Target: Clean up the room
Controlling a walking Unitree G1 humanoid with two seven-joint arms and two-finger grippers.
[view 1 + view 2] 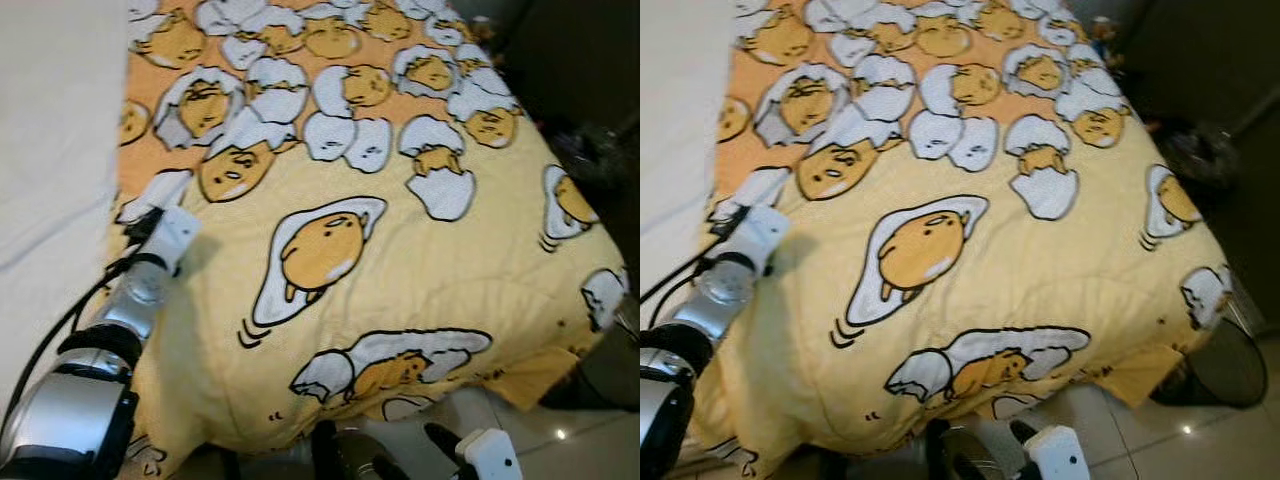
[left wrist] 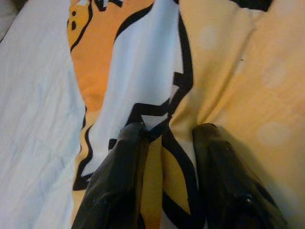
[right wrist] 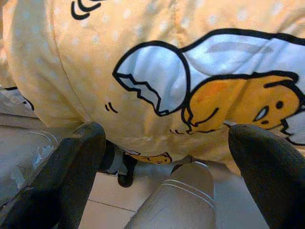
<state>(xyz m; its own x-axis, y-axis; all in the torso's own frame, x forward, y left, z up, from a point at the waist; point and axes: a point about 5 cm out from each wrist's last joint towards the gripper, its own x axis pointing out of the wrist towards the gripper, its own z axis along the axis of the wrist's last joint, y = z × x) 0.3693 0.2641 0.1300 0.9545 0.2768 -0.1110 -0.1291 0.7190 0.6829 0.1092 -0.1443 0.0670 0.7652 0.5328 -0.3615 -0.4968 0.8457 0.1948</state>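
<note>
Head views: egg-print comforter [image 1: 400,270] covers the bed, its edge overhanging the floor.
Left wrist: left gripper [image 2: 167,143] pinches a fold near the white sheet [image 2: 38,119]. Soft, bulky; grip edges.
Right wrist: right gripper [image 3: 167,152] spread, empty.

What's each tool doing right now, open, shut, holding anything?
Left tool: shut on a fold of the yellow blanket at its left edge.
Right tool: open, empty, below the blanket's hanging edge.
</note>
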